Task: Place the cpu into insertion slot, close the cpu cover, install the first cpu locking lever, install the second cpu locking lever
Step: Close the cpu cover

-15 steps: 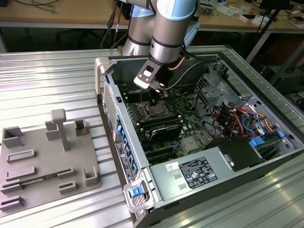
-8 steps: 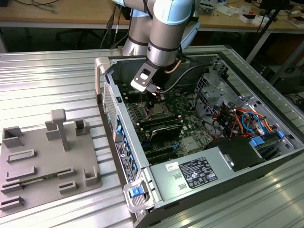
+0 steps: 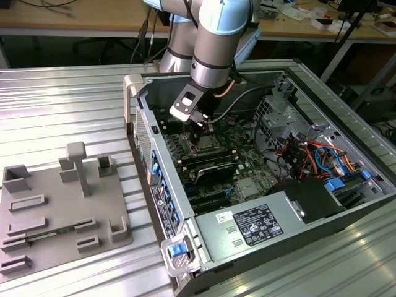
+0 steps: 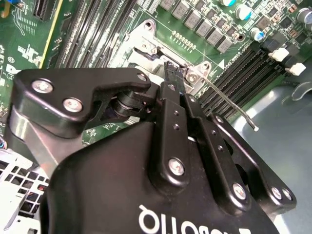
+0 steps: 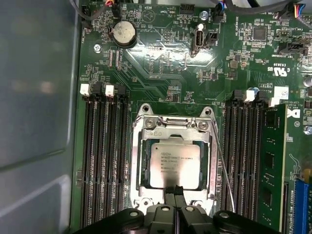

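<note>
The cpu (image 5: 174,160), a silver-grey square, lies flat in the insertion slot (image 5: 145,168) on the green board. The silvery cpu cover (image 5: 173,130) lies down around it, and the chip shows through its window. A thin wire locking lever (image 5: 222,161) runs along one side of the socket. In the second wrist view this lever (image 4: 229,105) sticks out with its free end lifted off the board. My gripper (image 5: 174,191) is shut, fingertips together at the edge of the cover opposite its hinge, with nothing seen between them. In the exterior view my gripper (image 3: 201,127) hangs just over the socket (image 3: 204,144).
Long black memory slots (image 5: 102,165) flank the socket, and a green memory module (image 5: 270,165) stands in one. The open computer case (image 3: 145,133) holds a grey power supply (image 3: 260,226) and cable bundles (image 3: 315,154). A grey parts fixture (image 3: 55,210) lies at the exterior view's left.
</note>
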You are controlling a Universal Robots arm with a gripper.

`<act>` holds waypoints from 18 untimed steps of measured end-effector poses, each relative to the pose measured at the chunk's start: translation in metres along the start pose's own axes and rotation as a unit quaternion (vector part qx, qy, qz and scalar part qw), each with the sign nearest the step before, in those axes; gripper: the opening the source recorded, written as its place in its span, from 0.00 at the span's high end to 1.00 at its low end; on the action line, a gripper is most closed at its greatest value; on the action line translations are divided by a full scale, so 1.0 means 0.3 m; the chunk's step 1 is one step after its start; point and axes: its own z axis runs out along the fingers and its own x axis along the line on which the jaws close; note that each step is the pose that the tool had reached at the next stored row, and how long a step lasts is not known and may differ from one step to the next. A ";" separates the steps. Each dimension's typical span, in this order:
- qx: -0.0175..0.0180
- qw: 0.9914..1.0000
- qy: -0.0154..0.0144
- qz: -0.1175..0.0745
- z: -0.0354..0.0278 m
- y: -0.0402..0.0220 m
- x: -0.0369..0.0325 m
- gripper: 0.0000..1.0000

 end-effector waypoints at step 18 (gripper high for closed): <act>0.000 1.000 0.000 0.000 -0.009 0.020 -0.002 0.89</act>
